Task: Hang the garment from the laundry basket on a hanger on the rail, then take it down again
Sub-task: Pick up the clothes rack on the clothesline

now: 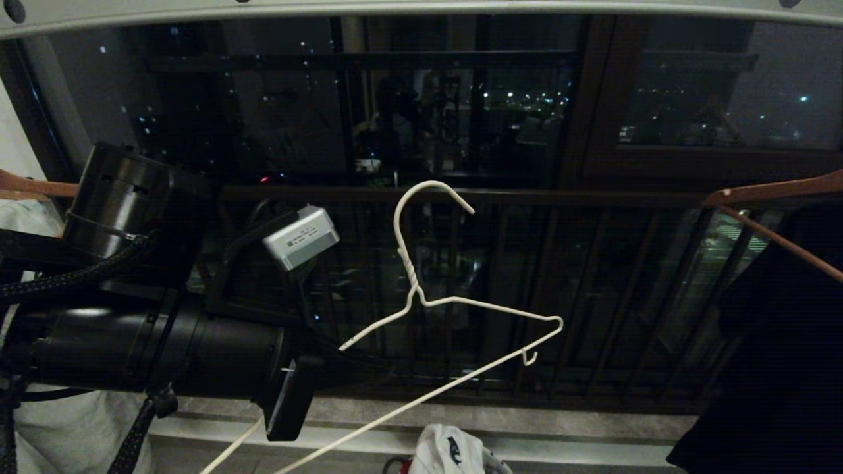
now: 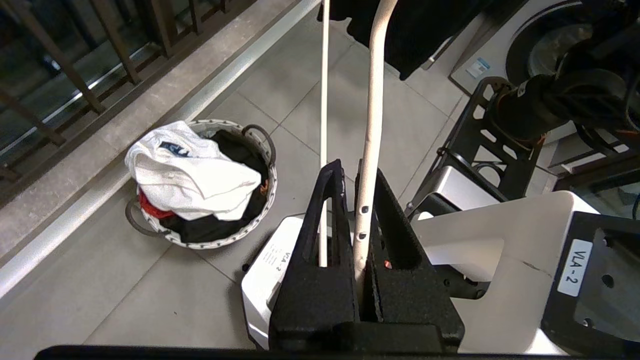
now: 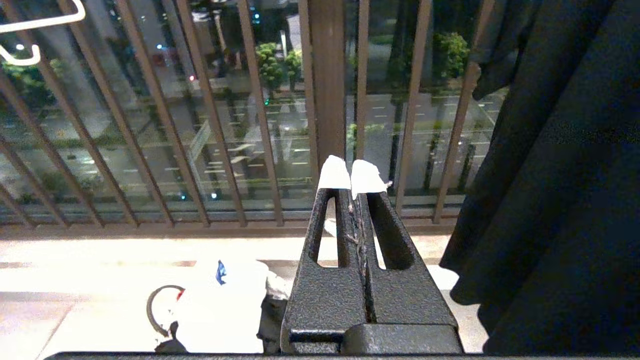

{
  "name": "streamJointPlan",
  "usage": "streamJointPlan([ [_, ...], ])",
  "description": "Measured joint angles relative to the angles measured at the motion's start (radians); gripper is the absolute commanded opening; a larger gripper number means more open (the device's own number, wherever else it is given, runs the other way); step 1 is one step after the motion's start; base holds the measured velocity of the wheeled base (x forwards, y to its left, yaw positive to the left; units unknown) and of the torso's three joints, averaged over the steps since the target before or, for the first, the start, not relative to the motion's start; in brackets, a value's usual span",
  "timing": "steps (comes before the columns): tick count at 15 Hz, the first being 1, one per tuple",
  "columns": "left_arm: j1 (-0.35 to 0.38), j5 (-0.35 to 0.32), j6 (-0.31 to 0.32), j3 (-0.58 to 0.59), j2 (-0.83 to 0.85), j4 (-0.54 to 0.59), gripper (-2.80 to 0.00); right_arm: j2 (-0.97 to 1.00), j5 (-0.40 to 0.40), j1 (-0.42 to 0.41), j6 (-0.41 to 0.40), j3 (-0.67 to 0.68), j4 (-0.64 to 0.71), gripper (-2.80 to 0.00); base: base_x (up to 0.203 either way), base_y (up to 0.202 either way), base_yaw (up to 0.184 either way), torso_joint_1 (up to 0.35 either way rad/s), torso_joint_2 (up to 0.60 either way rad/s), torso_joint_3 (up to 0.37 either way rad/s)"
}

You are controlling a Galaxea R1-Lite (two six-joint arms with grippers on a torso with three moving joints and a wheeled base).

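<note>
Head view: left gripper (image 1: 290, 395) at lower left of frame, fingers pinching the hanger (image 1: 421, 299) by its shoulder wire. Hanger is tilted, hook up at frame centre, not on the rail (image 1: 421, 8), which runs along the top edge. Brown wooden hangers (image 1: 770, 191) at both side edges; a dark garment (image 1: 777, 368) hangs on the right.

Left wrist view: fingers (image 2: 320, 220) clamped on the white wire. Laundry basket (image 2: 272, 175) sits on the tiled floor at left of frame, beside the railing kerb; the garment (image 2: 190, 175) lies piled on top of it.

Right wrist view: right gripper (image 3: 352, 180) centre frame, fingers pressed together, nothing held, facing the balcony railing (image 3: 327, 90).
</note>
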Motion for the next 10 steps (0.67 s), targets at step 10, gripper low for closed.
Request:
streamJointPlan([
  [10,0.000,-0.001,-0.013,0.036,0.008,-0.085,-2.80,0.000,0.000,0.000,0.000,0.000,0.000,-2.80,0.000,0.000,0.000,-0.148,0.33,0.178],
])
